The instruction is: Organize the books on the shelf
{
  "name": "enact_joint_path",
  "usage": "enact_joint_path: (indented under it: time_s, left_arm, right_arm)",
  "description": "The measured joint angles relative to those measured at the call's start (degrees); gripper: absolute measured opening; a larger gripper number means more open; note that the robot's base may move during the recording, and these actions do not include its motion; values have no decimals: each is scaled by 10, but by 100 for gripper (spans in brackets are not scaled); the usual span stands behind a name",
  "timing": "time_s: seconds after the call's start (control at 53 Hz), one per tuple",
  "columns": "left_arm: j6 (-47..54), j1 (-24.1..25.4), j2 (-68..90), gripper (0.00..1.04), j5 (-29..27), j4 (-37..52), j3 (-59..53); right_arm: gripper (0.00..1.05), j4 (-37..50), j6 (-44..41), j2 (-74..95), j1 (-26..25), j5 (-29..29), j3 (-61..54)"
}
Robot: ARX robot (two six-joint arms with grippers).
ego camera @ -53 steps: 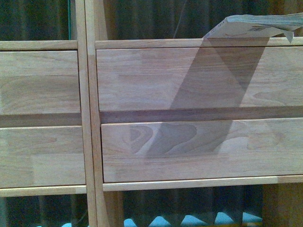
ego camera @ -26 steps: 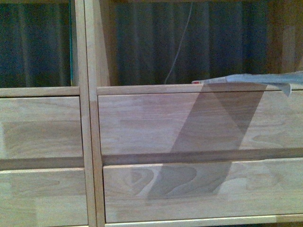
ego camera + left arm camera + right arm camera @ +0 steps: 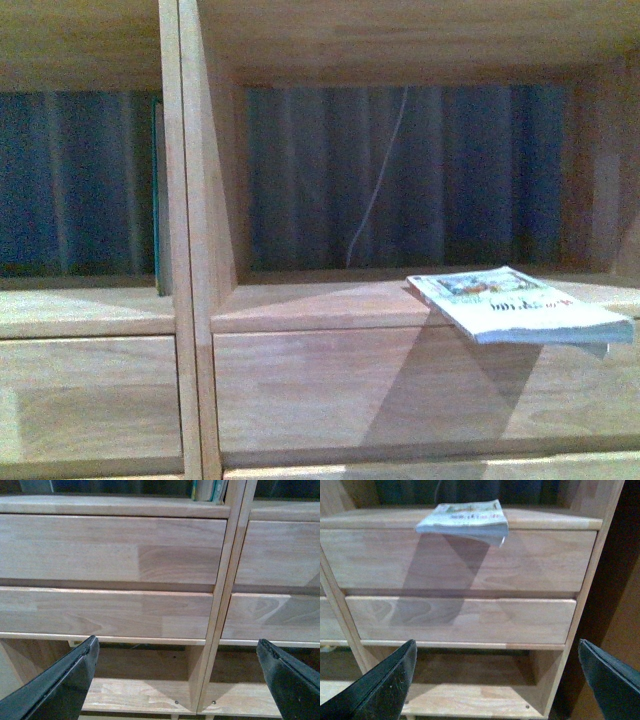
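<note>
The white and pale blue paperback [image 3: 520, 305] lies flat on the pale wood shelf [image 3: 300, 305] in the right compartment, its near end jutting over the front edge above the drawer band. It also shows in the right wrist view [image 3: 465, 519]. A thin dark green book [image 3: 158, 195] stands upright in the left compartment against the divider; book spines show in the left wrist view [image 3: 210, 489]. My left gripper [image 3: 177, 672] is open and empty, low before the drawer fronts. My right gripper [image 3: 495, 675] is open and empty, below and apart from the paperback.
Plank drawer fronts [image 3: 115, 575] span both columns; lower open compartments [image 3: 470, 680] lie beneath them. A dark curtain [image 3: 420, 170] with a thin white cord [image 3: 380, 170] hangs behind the open-backed shelf. A reddish-brown panel [image 3: 620, 610] stands beside the shelf.
The front view has risen up the shelf: the drawer band dropped down the picture and the upper compartments came into sight. The paperback now shows from above, lying flat.
</note>
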Motion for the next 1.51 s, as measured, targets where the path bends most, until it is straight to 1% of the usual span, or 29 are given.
enact_joint_path:
  time_s: [0.226,0.264,0.302,0.321,0.34,0.358,0.377,0.396,0.434,0.453,0.491,0.566,0.623,0.736,0.83,0.906,0.962,1.132,1.264,1.509]
  left_arm:
    - [0,0,0,97,0,0,0]
    - [0,0,0,97,0,0,0]
    - [0,0,0,97,0,0,0]
    - [0,0,0,97,-1,0,0]
    - [0,0,0,97,0,0,0]
    - [0,0,0,97,0,0,0]
    - [0,0,0,97,0,0,0]
    - [0,0,0,97,1,0,0]
    - [0,0,0,97,0,0,0]
    - [0,0,0,97,0,0,0]
    - [0,0,0,97,0,0,0]
    - [0,0,0,97,0,0,0]
    - [0,0,0,97,0,0,0]
    - [0,0,0,97,0,0,0]
    - [0,0,0,97,0,0,0]
    - [0,0,0,97,0,0,0]
    - [0,0,0,97,0,0,0]
    - [0,0,0,97,0,0,0]
    - [0,0,0,97,0,0,0]
    - [0,0,0,97,0,0,0]
  right_arm:
    - [98,0,0,0,0,1,0]
    - [98,13,13,15,17,67,0]
    - [98,39,45,54,64,189,6]
    - [98,42,70,76,86,274,11]
    - [98,41,80,88,95,306,14]
    - [98,36,102,111,111,363,19]
    - [98,25,124,132,120,409,25]
    - [98,18,135,143,122,431,28]
    - [98,-9,183,181,124,507,38]
    - [98,-19,207,198,123,534,43]
    - [98,-28,242,225,122,554,50]
    - [98,-32,313,278,123,531,77]
    - [98,-32,384,329,122,495,111]
    - [98,-21,514,438,114,385,188]
    - [98,-13,575,491,108,324,230]
    - [98,2,638,559,111,260,283]
    - [98,11,671,596,116,230,311]
    - [98,35,728,695,137,173,386]
    - [98,42,762,767,147,137,423]
    - [98,50,827,861,144,98,496]
